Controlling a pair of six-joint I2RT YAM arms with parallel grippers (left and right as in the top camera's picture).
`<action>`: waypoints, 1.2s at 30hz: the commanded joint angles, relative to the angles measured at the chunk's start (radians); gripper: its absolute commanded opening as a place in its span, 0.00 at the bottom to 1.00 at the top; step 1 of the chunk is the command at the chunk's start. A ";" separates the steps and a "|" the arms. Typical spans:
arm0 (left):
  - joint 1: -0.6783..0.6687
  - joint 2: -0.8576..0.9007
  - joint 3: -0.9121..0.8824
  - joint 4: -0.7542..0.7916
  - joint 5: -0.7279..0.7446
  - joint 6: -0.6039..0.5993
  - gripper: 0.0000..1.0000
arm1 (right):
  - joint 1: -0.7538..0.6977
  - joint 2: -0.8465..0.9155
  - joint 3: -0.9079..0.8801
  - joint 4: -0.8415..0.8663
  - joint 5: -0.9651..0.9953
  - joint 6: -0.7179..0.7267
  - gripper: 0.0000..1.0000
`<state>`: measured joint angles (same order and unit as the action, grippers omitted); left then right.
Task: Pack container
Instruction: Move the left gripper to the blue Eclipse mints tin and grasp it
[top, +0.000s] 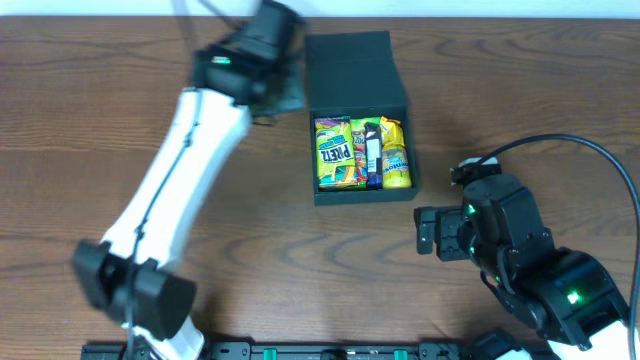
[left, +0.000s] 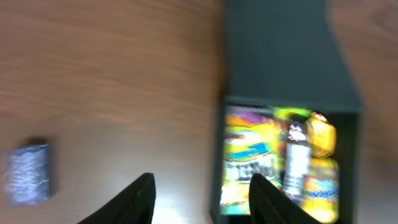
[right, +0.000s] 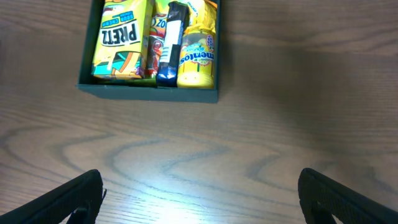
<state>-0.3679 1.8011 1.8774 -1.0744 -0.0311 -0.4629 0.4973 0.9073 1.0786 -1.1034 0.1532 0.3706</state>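
Note:
The black container (top: 399, 96) sits at the table's middle with its flap lid (top: 350, 70) laid open at the back. It holds a yellow Pretz packet (top: 334, 153), a dark bar (top: 372, 155) and a yellow Mentos packet (top: 397, 160). My left gripper (top: 288, 97) is open beside the lid's left edge. In the left wrist view its fingers (left: 205, 202) straddle the container's left wall (left: 216, 162), touching nothing. My right gripper (top: 432, 232) is wide open and empty over bare table, right of the container's front; the right wrist view (right: 205, 205) shows the container (right: 149, 92) ahead.
A small blue-grey packet (left: 28, 174) lies on the wood to the left of the container in the left wrist view; my left arm (top: 190, 160) hides it from overhead. The table is dark wood (top: 80, 120).

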 joint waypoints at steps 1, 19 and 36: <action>0.105 -0.024 0.010 -0.067 -0.077 0.014 0.51 | -0.007 -0.004 0.007 -0.001 0.003 -0.012 0.99; 0.389 -0.031 -0.325 -0.073 0.028 0.254 0.52 | -0.007 -0.004 0.007 -0.001 0.003 -0.012 0.99; 0.473 -0.029 -0.739 0.354 0.101 0.390 0.66 | -0.007 -0.004 0.007 -0.001 0.003 -0.012 0.99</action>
<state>0.0994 1.7710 1.1542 -0.7326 0.0448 -0.1089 0.4973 0.9073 1.0786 -1.1030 0.1528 0.3706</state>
